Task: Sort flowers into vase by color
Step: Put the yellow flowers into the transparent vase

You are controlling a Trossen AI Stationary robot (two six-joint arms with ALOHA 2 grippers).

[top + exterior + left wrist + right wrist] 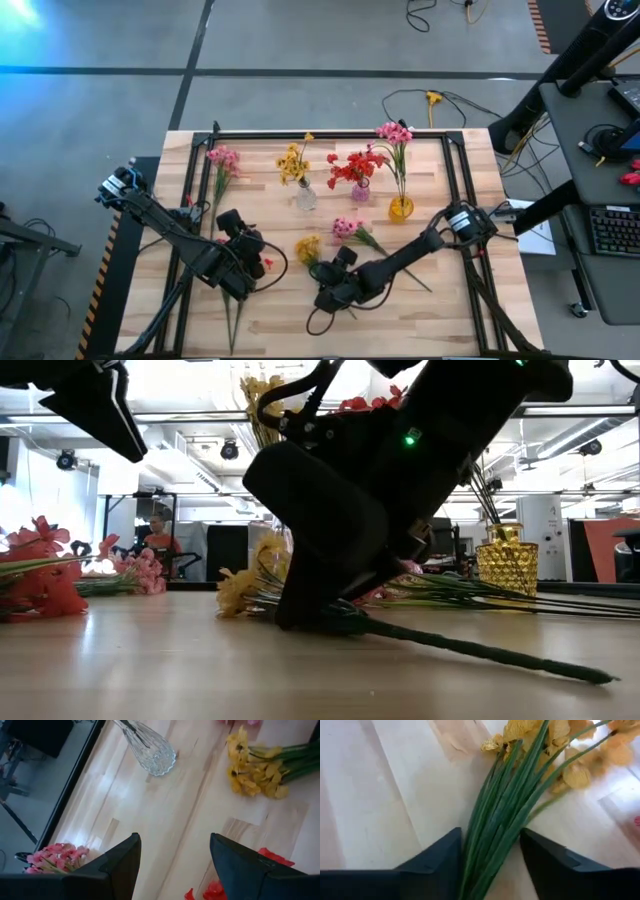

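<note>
Right wrist view shows the right gripper (490,865) with fingers straddling the yellow flower's (555,750) stem bundle on the surface, not yet clamped: squeeze squarely, then lift gently.

Pretty bright in here overall, ceiling strip lights doing the work. The wooden table (330,300) throws back pale glare patches, strongest just ahead of the left gripper's fingers (117,865). There's a blue flare on the floor (20,15) in one far corner. At table level the right arm (380,490) is a backlit silhouette, background washed out. Yellow blossoms (580,770) beyond the right fingers go soft.
</note>
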